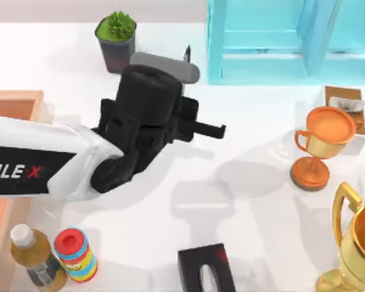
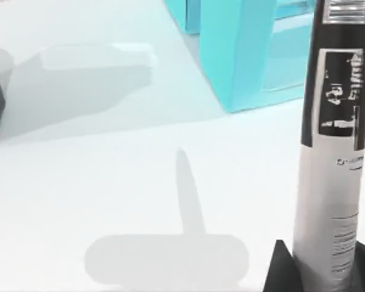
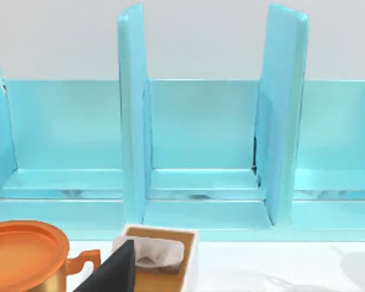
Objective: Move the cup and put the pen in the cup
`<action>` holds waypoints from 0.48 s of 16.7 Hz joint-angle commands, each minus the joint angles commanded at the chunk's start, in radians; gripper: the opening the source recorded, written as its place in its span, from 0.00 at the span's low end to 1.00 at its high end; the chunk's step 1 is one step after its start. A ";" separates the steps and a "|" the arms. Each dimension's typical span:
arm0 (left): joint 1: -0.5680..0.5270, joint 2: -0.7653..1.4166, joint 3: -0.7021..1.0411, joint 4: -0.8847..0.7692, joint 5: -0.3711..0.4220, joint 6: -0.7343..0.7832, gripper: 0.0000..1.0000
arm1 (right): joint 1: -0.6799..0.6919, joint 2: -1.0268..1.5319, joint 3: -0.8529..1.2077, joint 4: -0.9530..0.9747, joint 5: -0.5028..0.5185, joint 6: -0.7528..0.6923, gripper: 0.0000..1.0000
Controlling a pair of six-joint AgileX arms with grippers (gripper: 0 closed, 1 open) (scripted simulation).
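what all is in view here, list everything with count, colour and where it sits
pen: 1, black with a white-grey label band, upright in the left gripper
potted plant: 1, green in a dark pot, far edge, left of centre
shelf unit: 1, turquoise, far right
orange trophy cup: 1, orange and gold, right side
gold trophy: 1, gold, near right corner
tissue box: 1, wooden and white, behind the orange trophy cup
bottle: 1, amber with a white cap, near left
can: 1, red-topped, striped, beside the bottle
black box: 1, black, near edge, centre
wooden tray: 1, orange-brown, left edge
left gripper: 1, black, over the table centre
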 joint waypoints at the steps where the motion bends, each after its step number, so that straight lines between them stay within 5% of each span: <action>1: 0.014 -0.035 -0.074 0.118 -0.008 0.029 0.00 | 0.000 0.000 0.000 0.000 0.000 0.000 1.00; 8: 0.098 -0.274 -0.487 0.753 -0.050 0.187 0.00 | 0.000 0.000 0.000 0.000 0.000 0.000 1.00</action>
